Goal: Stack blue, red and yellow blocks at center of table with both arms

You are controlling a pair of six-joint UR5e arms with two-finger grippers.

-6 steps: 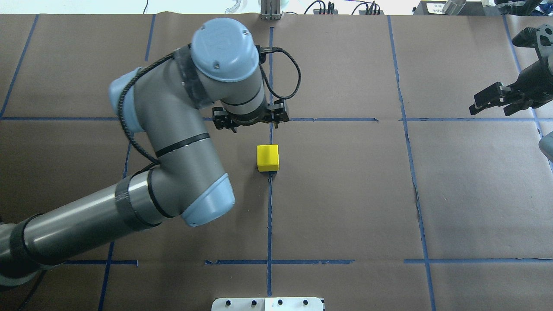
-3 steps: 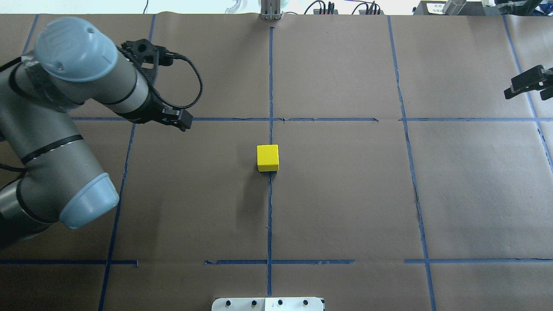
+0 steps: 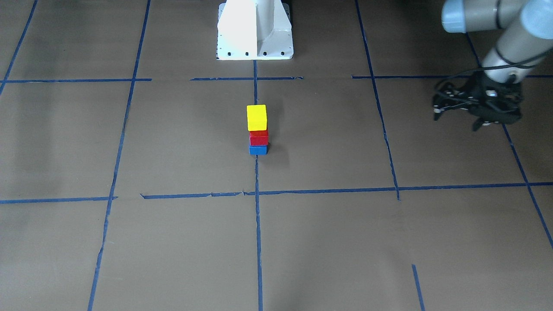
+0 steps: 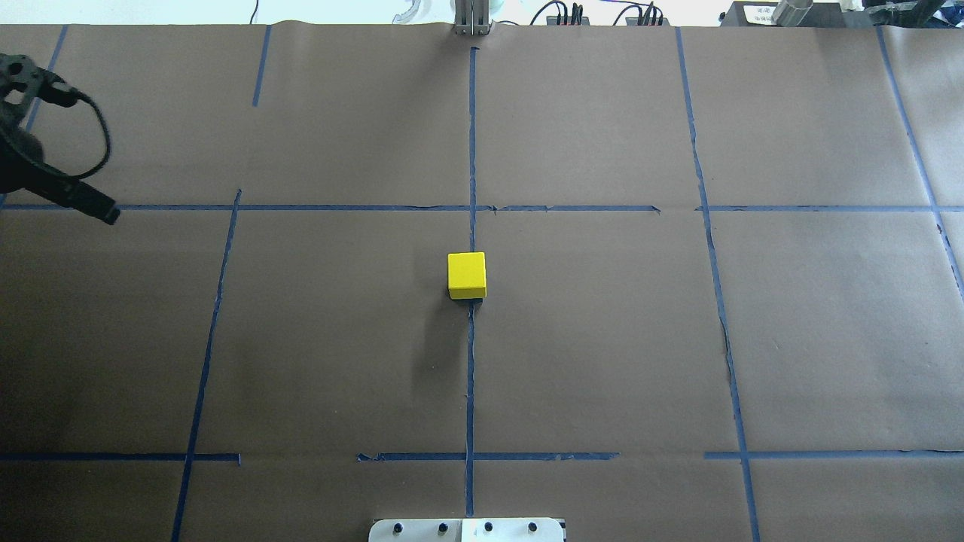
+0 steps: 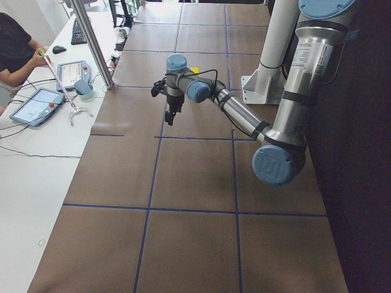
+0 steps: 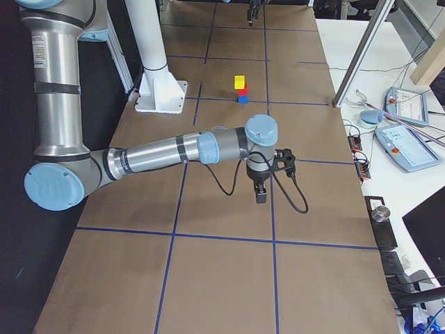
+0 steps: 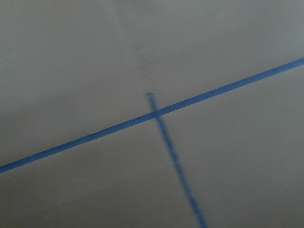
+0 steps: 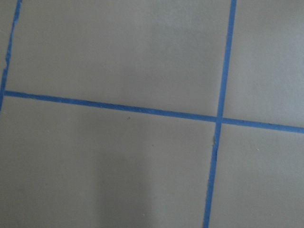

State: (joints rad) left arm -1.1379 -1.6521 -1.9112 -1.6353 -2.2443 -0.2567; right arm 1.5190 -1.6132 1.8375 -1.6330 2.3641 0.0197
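A yellow block (image 6: 239, 81) sits on a red block (image 6: 243, 91) on a blue block (image 6: 243, 99), far up the worktop (image 6: 222, 278). The near arm's right gripper (image 6: 261, 197) hangs beside a tape line, fingers pointing down.

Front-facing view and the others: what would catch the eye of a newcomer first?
At the centre of the table, the yellow block stands on the red block, which stands on the blue block, upon a tape line, with nothing touching them. The left pincer hangs above one end of the table and the right pincer above the other, both far from the blocks.
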